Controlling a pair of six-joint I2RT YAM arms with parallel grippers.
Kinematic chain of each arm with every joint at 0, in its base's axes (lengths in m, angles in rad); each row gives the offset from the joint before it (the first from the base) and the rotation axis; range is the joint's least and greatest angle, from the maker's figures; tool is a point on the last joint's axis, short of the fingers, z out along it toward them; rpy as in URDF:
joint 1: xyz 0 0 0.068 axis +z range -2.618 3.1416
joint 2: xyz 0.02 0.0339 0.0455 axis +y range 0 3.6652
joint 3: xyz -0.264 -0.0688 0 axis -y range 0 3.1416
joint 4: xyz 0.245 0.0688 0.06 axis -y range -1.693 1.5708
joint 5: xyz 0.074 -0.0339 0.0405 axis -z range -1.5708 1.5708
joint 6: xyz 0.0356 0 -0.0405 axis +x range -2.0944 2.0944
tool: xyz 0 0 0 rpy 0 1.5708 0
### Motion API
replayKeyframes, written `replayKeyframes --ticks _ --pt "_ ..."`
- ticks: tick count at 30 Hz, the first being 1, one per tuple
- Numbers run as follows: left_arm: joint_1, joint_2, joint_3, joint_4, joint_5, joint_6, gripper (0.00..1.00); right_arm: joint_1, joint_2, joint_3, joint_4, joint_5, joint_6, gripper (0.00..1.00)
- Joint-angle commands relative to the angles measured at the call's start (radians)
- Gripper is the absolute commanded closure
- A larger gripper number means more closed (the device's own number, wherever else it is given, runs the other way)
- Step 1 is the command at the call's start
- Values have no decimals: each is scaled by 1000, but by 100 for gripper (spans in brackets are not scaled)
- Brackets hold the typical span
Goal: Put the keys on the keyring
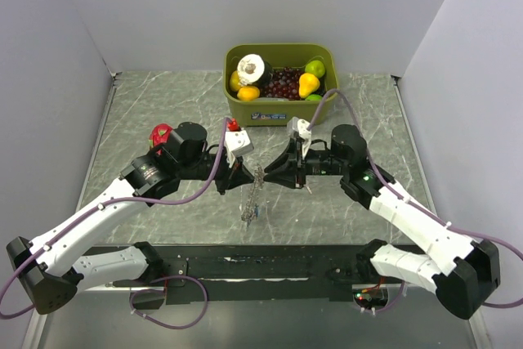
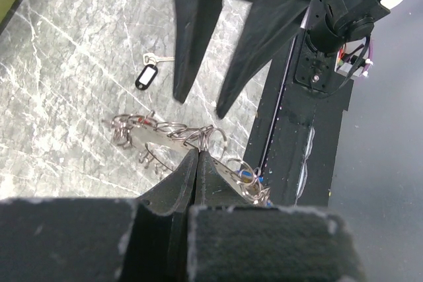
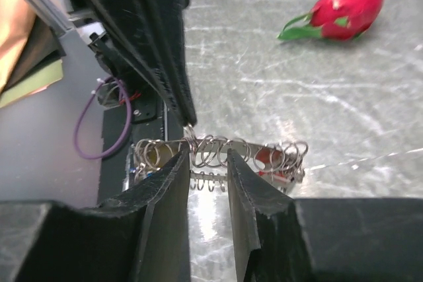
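Top: L gripper (image 1: 248, 177) & R gripper (image 1: 268, 174) meet at centre, keyring (image 1: 253, 198) dangling btwn them. L wrist: L jaws pressed together, pinching keyring; a black-tag key (image 2: 149, 74) lies loose on table (image 2: 66, 44) beyond, so threading looks unfinished. R wrist: R jaws spread astride keyring, not gripping; next, R prob needs to close on keyring & take it as L lets go.

silvery keyring (image 2: 155, 138), grey marbled table (image 1: 163, 112), olive bin (image 1: 278, 48)
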Motion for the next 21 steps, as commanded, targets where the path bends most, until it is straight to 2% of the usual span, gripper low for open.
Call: replayKeyframes --ticks 1,4,8,14,19,21 --pt "-4 -16 16 59 10 -4 99 5 -63 6 -3 19 -50 64" --pt "-4 -15 12 67 25 -5 99 4 -48 15 -3 -11 -47 70" --pt "-4 -13 11 70 42 -1 99 4 -15 24 14 -36 -29 72" --pt "-6 -4 9 68 55 -2 99 22 3 44 41 -59 -15 62" --pt "-6 0 11 70 56 -2 99 28 12 61 43 -65 -12 58" --pt "-7 -1 5 76 59 -1 99 30 6 54 52 -54 -10 53"
